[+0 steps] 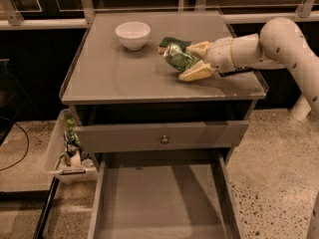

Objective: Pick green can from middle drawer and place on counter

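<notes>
The green can (pixel 178 58) lies on its side over the right part of the counter (pixel 119 76), dented and shiny. I see it between the two pale fingers (pixel 198 72) of the gripper (pixel 188 61), one on its far side and one on its near side, both opening away from it. I cannot tell whether the can rests on the counter or hangs just clear of it, as its underside is lost in shadow. Its right end is hidden by the fingers, and its pale markings are too small for me to read. Just behind the can a green-topped sponge (pixel 168 43) pokes out, mostly covered, with a yellow sliver at its left edge. A white bowl (pixel 132 35) stands upright well to the left of the can, near the back. The white arm (pixel 279 41) comes in from the right and is cut off by the frame edge. Below the counter is a grey drawer front (pixel 124 137) with a small round knob (pixel 164 139). Under it the middle drawer (pixel 159 203) is pulled out, its flat floor cut off at the bottom of my view. Left of the cabinet, a clear plastic bin (pixel 54 151) holds items I cannot make out
</notes>
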